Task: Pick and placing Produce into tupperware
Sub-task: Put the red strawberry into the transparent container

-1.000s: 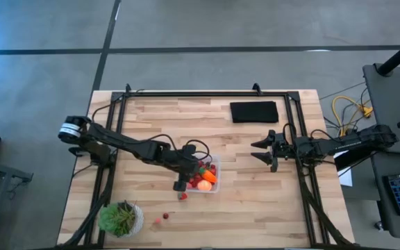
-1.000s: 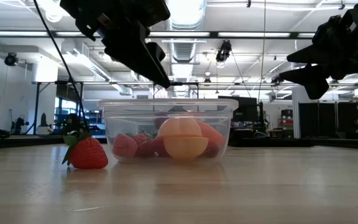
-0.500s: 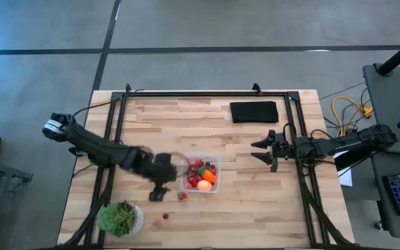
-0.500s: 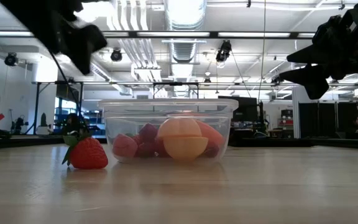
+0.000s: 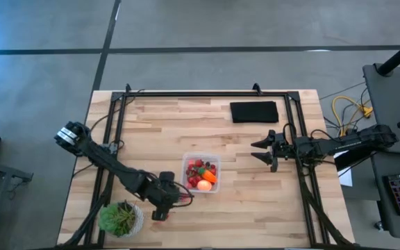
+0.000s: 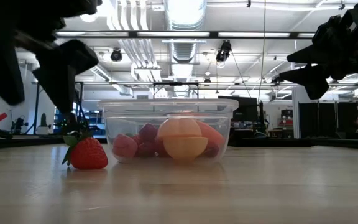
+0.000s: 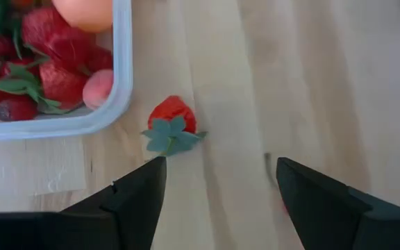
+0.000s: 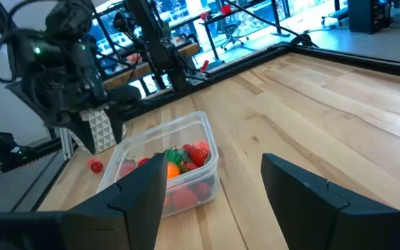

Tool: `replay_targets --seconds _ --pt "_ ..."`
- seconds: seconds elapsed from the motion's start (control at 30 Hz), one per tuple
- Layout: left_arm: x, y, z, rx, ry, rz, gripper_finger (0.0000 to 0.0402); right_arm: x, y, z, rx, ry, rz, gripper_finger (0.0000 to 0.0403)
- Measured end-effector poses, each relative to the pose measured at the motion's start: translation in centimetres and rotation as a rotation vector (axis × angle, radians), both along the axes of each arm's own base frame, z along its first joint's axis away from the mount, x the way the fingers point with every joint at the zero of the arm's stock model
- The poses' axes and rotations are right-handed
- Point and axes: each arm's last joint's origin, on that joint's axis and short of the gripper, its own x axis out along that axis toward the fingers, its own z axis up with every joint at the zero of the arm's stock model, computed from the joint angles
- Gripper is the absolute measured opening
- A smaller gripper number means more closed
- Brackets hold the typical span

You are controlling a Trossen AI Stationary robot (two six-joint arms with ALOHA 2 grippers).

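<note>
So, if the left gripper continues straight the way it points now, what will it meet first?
Probably the loose strawberry beside the tupperware; it lies just ahead of the open left gripper, though depth is unclear.

Both arms are dark, nearly black, built of slim jointed links. The left arm (image 5: 110, 167) ends at its base in a round cap with a pale silver ring, and thin black cables loop along its links. The right arm (image 5: 339, 144) is the same matte black, with cables trailing from its base. Each gripper's fingers (image 7: 139, 198) are flat, dark, angular wedges with bevelled edges.
</note>
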Motion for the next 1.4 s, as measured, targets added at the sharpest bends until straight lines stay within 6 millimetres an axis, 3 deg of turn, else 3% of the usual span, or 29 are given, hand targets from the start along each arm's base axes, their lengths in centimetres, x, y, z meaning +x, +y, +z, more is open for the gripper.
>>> replay_targets --seconds 1.07,1.4 --pt "3.1 0.5 -5.0 0.101 0.016 0.096 0.0257 0.0 0.0 0.0 0.000 0.000 0.000 0.0226" --pt "3.3 0.9 -4.8 0.086 0.016 0.104 0.0184 0.0 0.0 0.0 0.000 0.000 0.000 0.0226"
